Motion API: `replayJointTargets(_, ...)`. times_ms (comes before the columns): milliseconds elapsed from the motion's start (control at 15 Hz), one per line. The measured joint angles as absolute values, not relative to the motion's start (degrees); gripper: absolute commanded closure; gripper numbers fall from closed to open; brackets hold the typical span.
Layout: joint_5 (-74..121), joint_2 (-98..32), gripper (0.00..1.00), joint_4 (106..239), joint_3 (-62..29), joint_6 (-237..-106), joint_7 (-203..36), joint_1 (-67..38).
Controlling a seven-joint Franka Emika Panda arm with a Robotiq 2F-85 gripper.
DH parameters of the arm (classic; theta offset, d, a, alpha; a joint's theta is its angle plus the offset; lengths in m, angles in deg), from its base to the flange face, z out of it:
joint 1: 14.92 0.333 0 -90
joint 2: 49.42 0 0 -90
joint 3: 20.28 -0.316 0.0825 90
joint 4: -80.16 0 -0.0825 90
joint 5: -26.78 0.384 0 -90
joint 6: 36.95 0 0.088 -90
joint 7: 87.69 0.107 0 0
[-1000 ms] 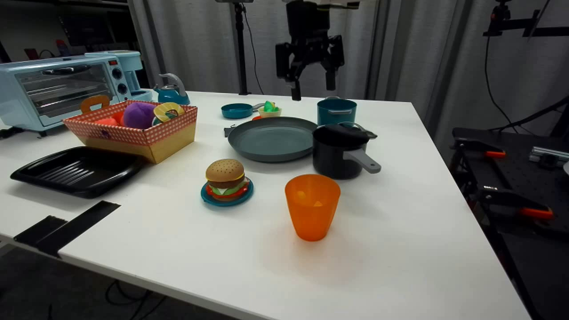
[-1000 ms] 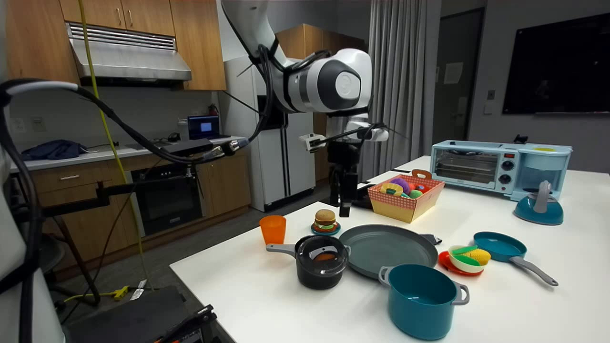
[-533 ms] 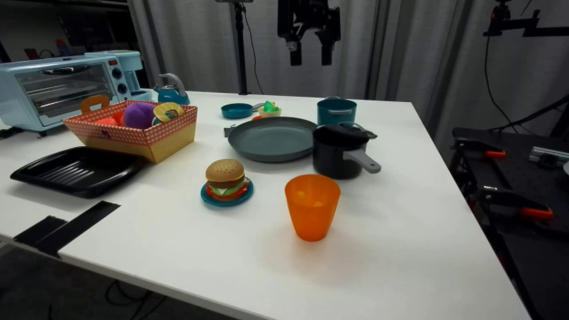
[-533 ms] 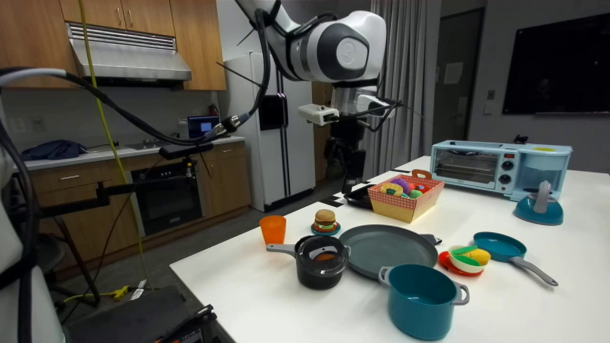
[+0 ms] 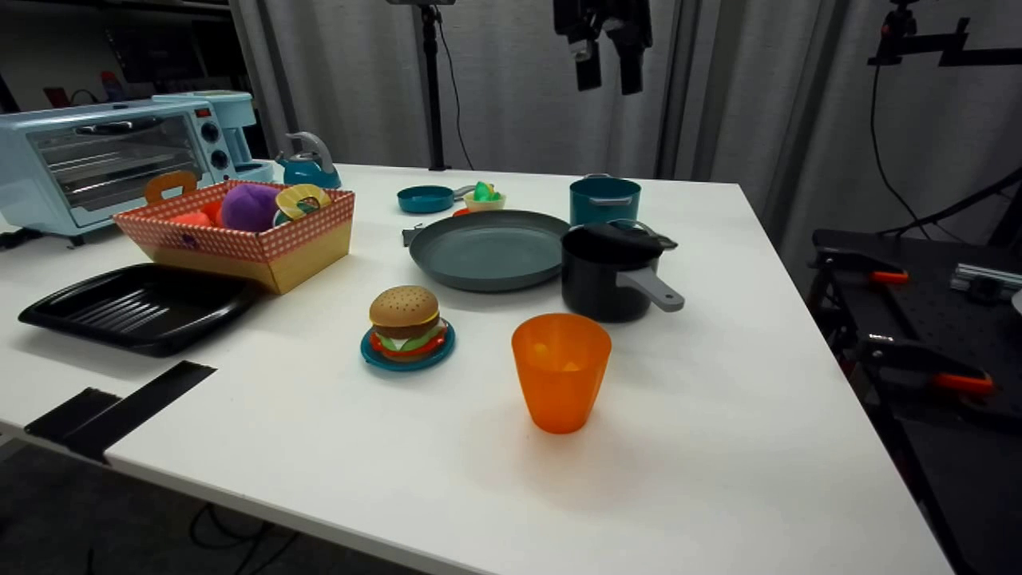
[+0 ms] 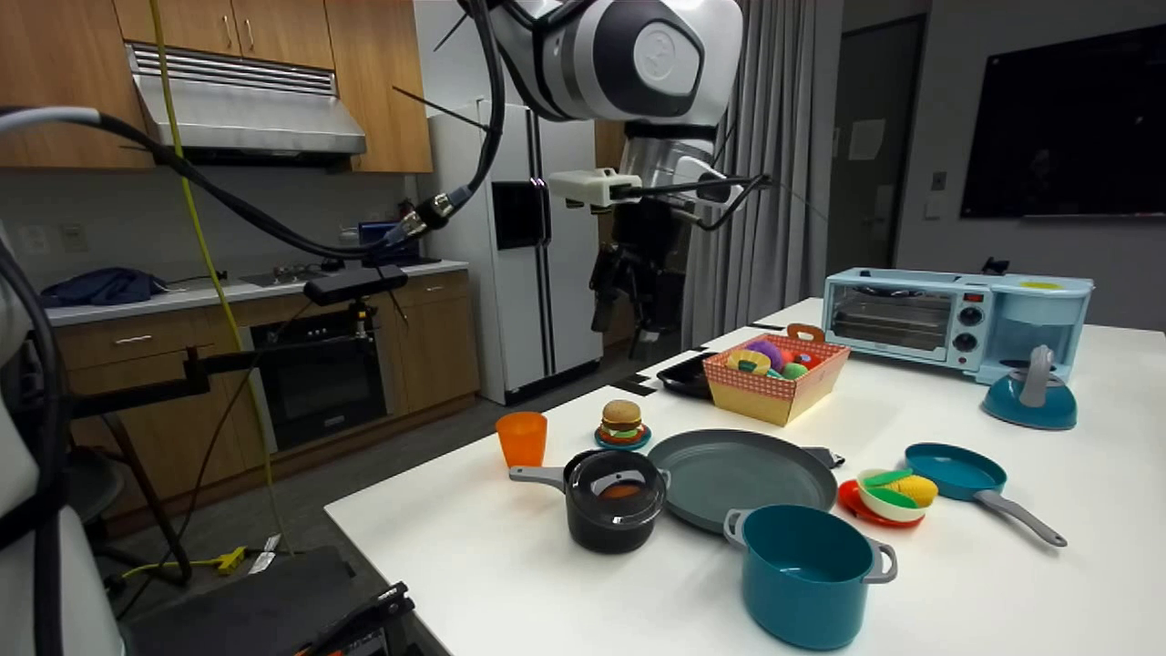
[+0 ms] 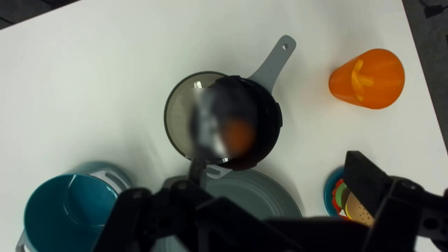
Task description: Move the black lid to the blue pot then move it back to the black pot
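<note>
In an exterior view the pincer [image 5: 610, 84] hangs at the top, its fingers [image 5: 631, 73] apart and the grey curtain [image 5: 511, 88] showing between them. On the white worktop [image 5: 718, 447], well below the pincer, stands the blue pot [image 5: 604, 206]; lower, beneath the pincer in this view, the black pot [image 5: 597, 291] bears the black lid [image 5: 628, 239] off-centre, its edge jutting past the rim. The orange cup [image 5: 560, 371] stands lower yet, slightly left of the pincer; farther left are the grey plate [image 5: 489, 251] and burger [image 5: 405, 319].
</note>
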State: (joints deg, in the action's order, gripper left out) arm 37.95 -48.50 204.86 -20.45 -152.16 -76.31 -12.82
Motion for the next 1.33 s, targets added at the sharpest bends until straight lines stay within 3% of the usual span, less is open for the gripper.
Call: replayJointTargets(1333,31.65,-65.09,0.00,214.56,-20.46,-141.41,-76.26,-13.99)
